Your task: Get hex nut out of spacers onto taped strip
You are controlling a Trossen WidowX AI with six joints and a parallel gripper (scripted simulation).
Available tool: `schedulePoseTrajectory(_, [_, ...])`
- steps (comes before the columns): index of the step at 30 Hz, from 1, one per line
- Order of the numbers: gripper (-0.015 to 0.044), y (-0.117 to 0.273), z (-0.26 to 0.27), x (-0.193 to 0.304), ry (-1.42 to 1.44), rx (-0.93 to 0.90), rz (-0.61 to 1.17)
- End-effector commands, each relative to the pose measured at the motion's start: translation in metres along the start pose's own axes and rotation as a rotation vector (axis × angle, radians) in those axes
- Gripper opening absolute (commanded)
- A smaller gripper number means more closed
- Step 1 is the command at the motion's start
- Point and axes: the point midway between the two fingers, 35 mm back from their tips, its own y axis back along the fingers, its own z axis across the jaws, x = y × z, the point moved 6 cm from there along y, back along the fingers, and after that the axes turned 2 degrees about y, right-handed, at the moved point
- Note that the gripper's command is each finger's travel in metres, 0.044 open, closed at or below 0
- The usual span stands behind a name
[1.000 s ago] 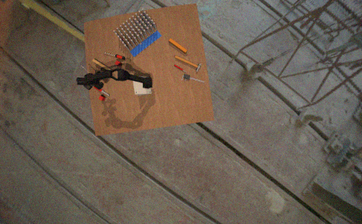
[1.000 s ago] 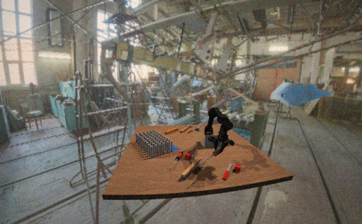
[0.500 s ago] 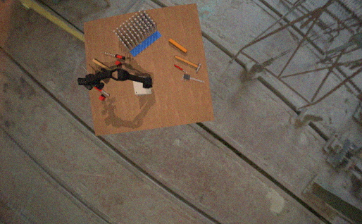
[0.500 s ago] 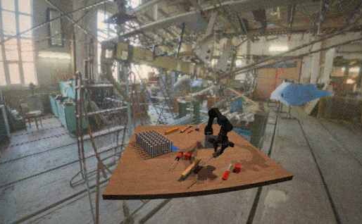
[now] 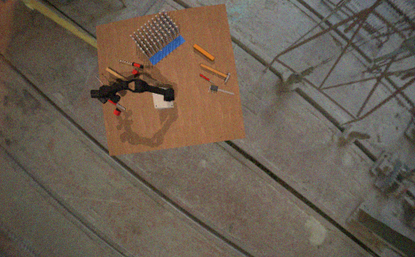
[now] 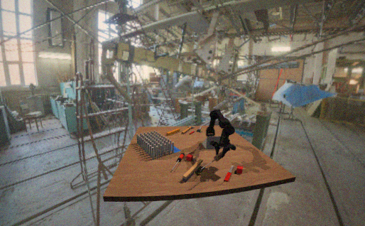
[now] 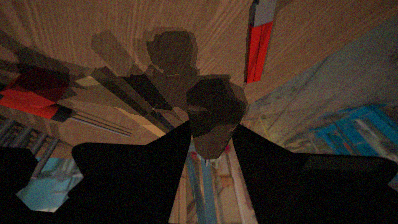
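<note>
The standing metal spacers (image 5: 156, 35) (image 6: 155, 145) form a dense block at the back left of the table. The blue taped strip (image 5: 167, 50) (image 6: 176, 149) lies along their front edge. The nut cannot be made out. My gripper (image 7: 211, 125) is shut on the brown handle (image 7: 212, 146) of a thin-shafted tool. In the exterior view the handle (image 6: 218, 156) is at the fingertips and the thin shaft slants down beside the wooden bar. The gripper is well away from the spacers, above the table's edge area. The tool's far tip is not clear.
A wooden bar (image 6: 192, 170), a red-black tool (image 5: 137, 65) (image 6: 181, 156), a red block (image 6: 189, 157), a red-handled tool (image 6: 227, 175) (image 7: 260, 52) and a red cube (image 6: 239, 170) (image 5: 117, 112) lie near the gripper. An orange bar (image 5: 203, 52), hammer (image 5: 214, 70) and caliper (image 5: 214, 88) lie farther off.
</note>
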Motion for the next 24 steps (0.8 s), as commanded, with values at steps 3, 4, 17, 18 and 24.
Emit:
schedulePoseTrajectory(3, [0.0000, -0.004, 0.001, -0.001, 0.002, -0.003, 0.009])
schedulePoseTrajectory(4, [0.0000, -0.005, 0.001, -0.002, 0.002, -0.003, 0.009])
schedulePoseTrajectory(17, [0.0000, -0.014, 0.002, -0.007, 0.002, -0.003, 0.009])
schedulePoseTrajectory(18, [0.0000, -0.015, 0.002, -0.008, 0.002, -0.003, 0.009])
schedulePoseTrajectory(24, [0.0000, -0.019, 0.002, -0.011, 0.002, -0.003, 0.009])
